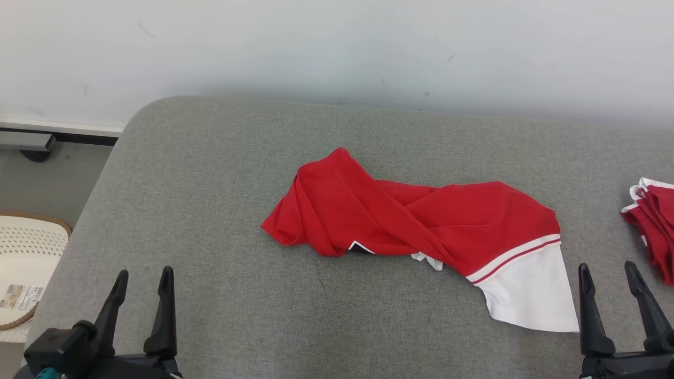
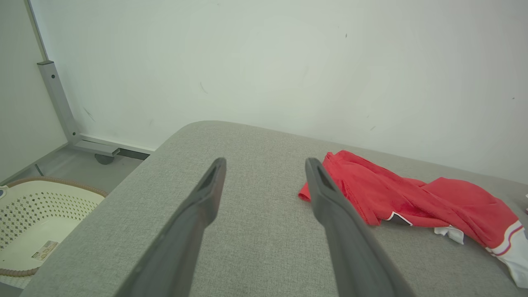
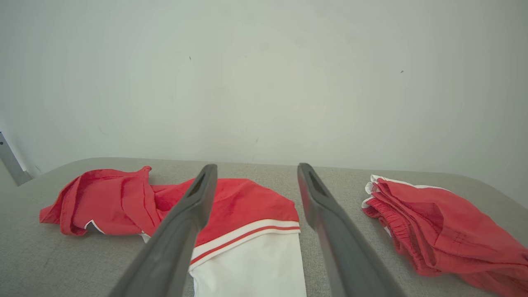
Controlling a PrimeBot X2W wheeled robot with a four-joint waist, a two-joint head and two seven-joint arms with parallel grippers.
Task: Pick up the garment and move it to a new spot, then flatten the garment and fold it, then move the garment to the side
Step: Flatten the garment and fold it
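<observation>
Closest in, the left claw (image 1: 145,271), with its two long dark fingers, sits over the near left part of the soft grey cloth table top (image 1: 210,184). Its fingers are spread wide and there is nothing between them. The right claw (image 1: 606,266) sits over the near right part. Its fingers are spread wide too, and it holds nothing.

A little farther in lies the crumpled red garment (image 1: 400,216). It is in the middle of the table top, past the two claws. It is twisted and bunched up, not flat. Its white end, with a thin red stripe, points to the near right and lies just beside the right claw. A small black patch with a white edge peeks out on its near side. The left claw is well apart from it.

At the right edge sits a pile of folded red cloth with white trim (image 1: 653,226), apart from the garment.

Down on the floor at the left is a round cream plastic basket with little holes and a brown woven rim (image 1: 31,247).

Farthest back is the plain pale wall (image 1: 337,47), with a grey metal bar (image 1: 26,139) low at its left.
</observation>
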